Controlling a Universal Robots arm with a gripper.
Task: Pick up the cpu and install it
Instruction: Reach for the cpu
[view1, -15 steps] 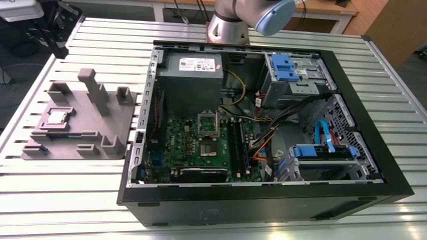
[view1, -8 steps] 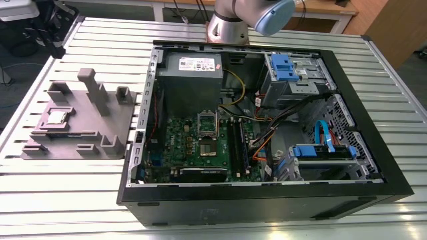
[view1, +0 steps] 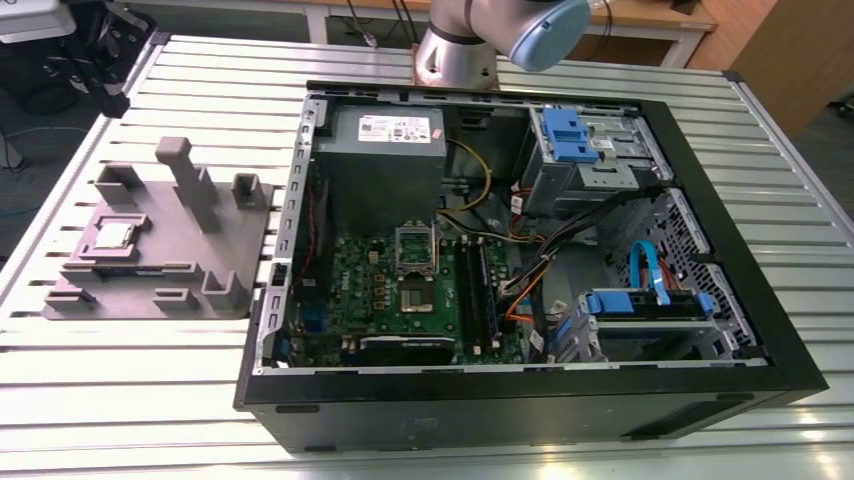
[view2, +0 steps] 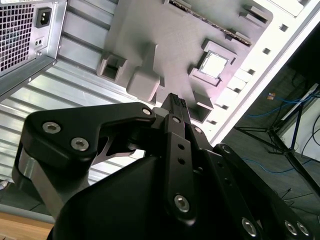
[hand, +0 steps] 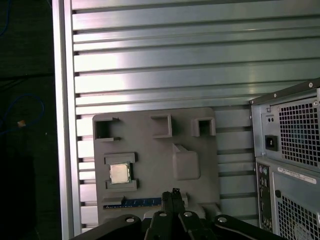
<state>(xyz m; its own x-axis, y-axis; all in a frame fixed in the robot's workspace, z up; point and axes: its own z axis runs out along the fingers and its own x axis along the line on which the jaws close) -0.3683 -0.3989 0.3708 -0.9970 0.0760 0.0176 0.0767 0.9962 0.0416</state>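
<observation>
While the cpu (view1: 112, 235) sits flat in its pocket on the grey fixture (view1: 200, 250), on the exterior view's left of the open computer case (view1: 534, 415), we're at the approach step, with nothing picked. The gripper (hand: 172, 194) hangs above the fixture, off to one side of the chip, fingers pressed together and holding nothing. Our read: the pick calls for spreading them and centring on the chip, clear of the pocket's blocks. The socket (view1: 418, 296) looks unfilled.

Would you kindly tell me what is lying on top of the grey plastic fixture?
The cpu sits in a raised square pocket on the grey fixture, and a blue strip lies in a slot. The gripper covers part of one edge.
</observation>
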